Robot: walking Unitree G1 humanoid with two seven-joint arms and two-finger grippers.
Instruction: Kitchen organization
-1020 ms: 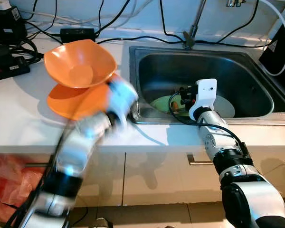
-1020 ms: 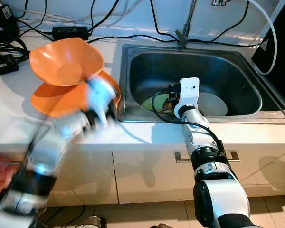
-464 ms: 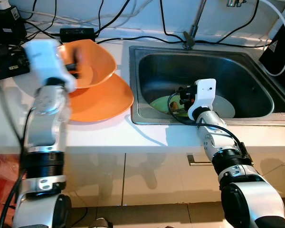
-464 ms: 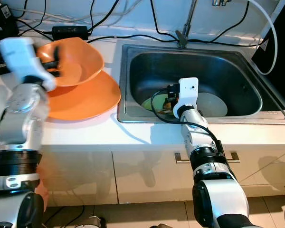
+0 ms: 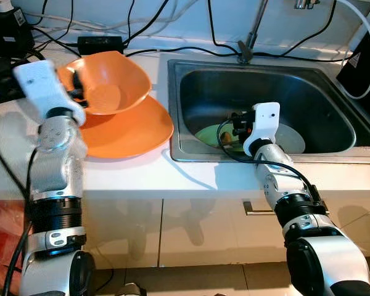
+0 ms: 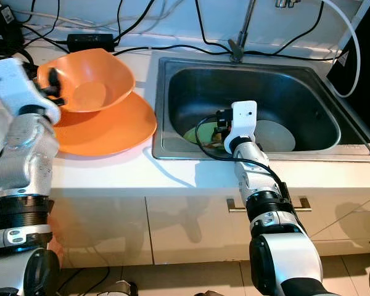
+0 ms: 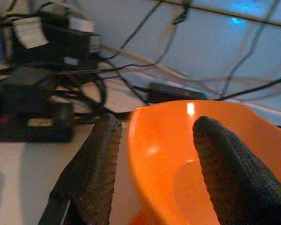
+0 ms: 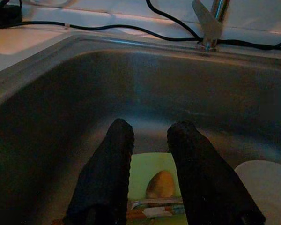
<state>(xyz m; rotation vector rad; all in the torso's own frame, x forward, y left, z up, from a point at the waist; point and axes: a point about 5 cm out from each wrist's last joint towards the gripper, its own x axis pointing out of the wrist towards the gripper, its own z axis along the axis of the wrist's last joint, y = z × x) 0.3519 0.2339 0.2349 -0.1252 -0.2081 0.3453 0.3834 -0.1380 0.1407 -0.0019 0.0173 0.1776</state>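
The left tool [image 7: 154, 164] is straddling the rim of the orange bowl [image 5: 114, 89], fingers spread, the bowl sitting on an orange plate [image 5: 132, 129] on the surface [image 5: 191, 179]. The right tool [image 8: 150, 140] is hanging slightly parted over the green plate [image 8: 150, 171] in the sink [image 5: 308, 92].

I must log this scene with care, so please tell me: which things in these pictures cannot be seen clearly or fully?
- Green plate in the sink: the right arm covers most of it in the eye views.
- Small brown item on that plate: too dim in the right wrist view to identify.
- Orange bowl: cut by the left wrist view's edge; the left tool straddles its rim.
- Right tool: hidden behind its wrist in the eye views.
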